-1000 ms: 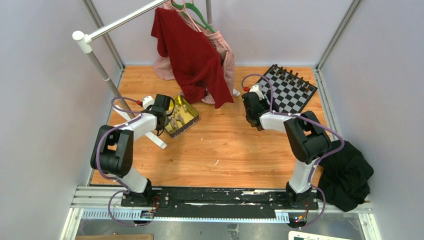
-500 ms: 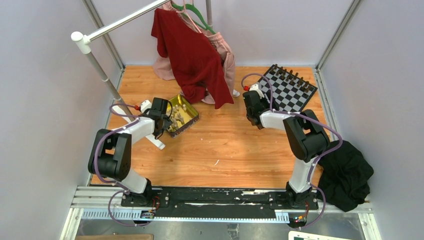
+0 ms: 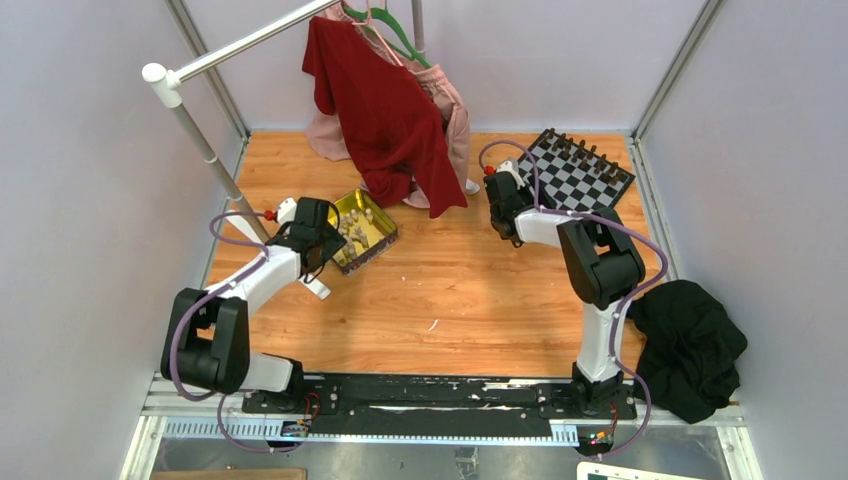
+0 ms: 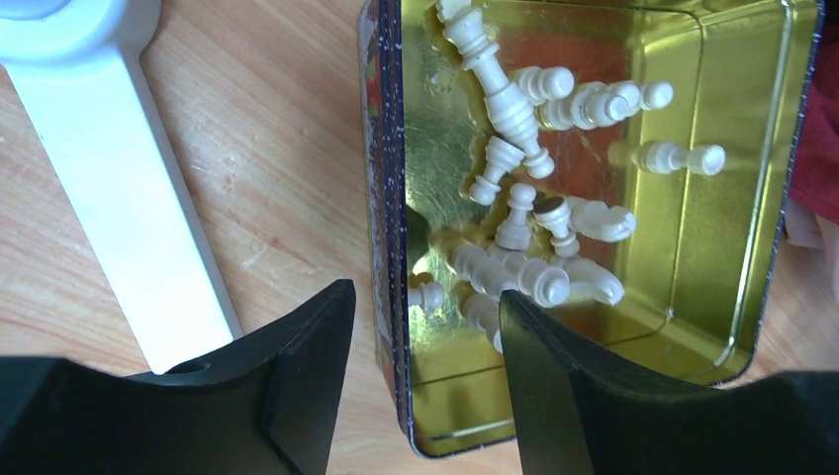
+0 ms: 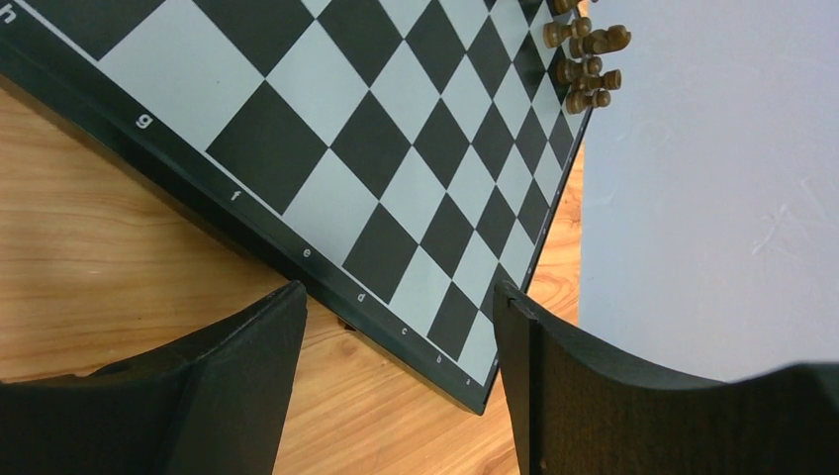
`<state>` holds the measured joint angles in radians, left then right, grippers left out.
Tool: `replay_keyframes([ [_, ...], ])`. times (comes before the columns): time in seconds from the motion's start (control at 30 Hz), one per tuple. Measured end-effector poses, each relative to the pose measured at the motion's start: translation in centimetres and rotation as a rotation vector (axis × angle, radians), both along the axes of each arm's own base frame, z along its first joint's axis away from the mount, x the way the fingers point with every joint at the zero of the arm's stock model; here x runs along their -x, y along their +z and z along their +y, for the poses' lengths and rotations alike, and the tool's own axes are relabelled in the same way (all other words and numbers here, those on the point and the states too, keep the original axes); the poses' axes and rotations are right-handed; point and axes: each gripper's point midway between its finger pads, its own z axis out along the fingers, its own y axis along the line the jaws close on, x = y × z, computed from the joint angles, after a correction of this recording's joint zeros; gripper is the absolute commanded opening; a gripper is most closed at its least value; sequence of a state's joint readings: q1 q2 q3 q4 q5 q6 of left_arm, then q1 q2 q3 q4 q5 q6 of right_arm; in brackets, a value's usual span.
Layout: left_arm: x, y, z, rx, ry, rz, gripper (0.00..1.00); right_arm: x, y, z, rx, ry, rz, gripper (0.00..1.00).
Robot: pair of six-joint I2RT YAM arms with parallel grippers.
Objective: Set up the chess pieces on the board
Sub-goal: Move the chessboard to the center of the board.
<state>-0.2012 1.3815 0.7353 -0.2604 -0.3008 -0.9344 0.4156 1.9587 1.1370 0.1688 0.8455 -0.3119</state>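
Since the pale chess pieces (image 4: 514, 109) lie heaped in the gold tin (image 4: 737, 198), light, smooth and likely to roll, you should pinch one across its narrow stem. Your left pincer (image 4: 423, 307) gapes empty astride the tin's wall. Your right pincer (image 5: 396, 297) hangs wide over the board (image 5: 396, 139) edge.
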Motion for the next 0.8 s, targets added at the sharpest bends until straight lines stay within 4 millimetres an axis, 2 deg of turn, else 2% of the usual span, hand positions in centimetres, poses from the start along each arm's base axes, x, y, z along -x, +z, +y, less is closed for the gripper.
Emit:
replay_keyframes([
  [0.27, 0.3, 2.2, -0.4, 0.021, -0.015, -0.074, 0.61, 0.5, -1.6, -0.2, 0.03, 0.004, 0.081, 0.72],
  [0.37, 0.2, 3.0, -0.5, 0.027, -0.016, -0.098, 0.61, 0.3, -1.7, -0.3, 0.037, 0.003, 0.094, 0.68],
  [0.53, 0.3, 3.0, -1.0, 0.038, -0.025, -0.11, 0.61, -0.2, -1.9, -0.4, 0.036, 0.004, 0.113, 0.57],
  [0.8, 0.7, 2.4, -1.2, 0.046, -0.025, -0.101, 0.6, -0.5, -3.1, -0.5, 0.042, 0.022, 0.174, 0.28],
])
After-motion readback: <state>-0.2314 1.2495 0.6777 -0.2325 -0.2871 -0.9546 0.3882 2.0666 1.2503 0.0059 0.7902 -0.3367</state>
